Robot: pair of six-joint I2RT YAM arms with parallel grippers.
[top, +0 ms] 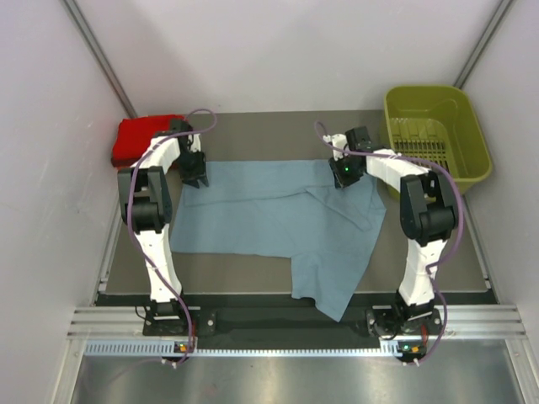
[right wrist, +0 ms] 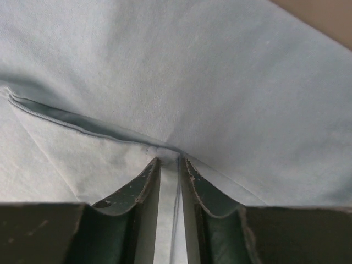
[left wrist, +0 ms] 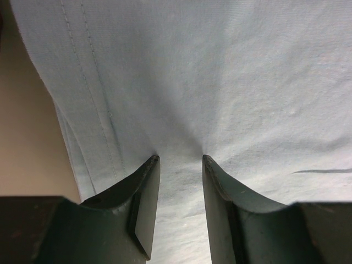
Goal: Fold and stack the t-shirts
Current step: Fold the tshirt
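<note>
The left jaws stand part open over the grey-blue shirt [left wrist: 220, 82] near its stitched hem. The right jaws stand narrow around a folded edge; gripped or not, I cannot tell. Both sit at the far edge, likely to fold the shirt, spread on the worktop [top: 236, 273], toward the near side.

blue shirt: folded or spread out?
Mostly spread. The blue shirt lies open across the table, with only one flap turned over on the right. It is not a folded rectangle yet.
</note>
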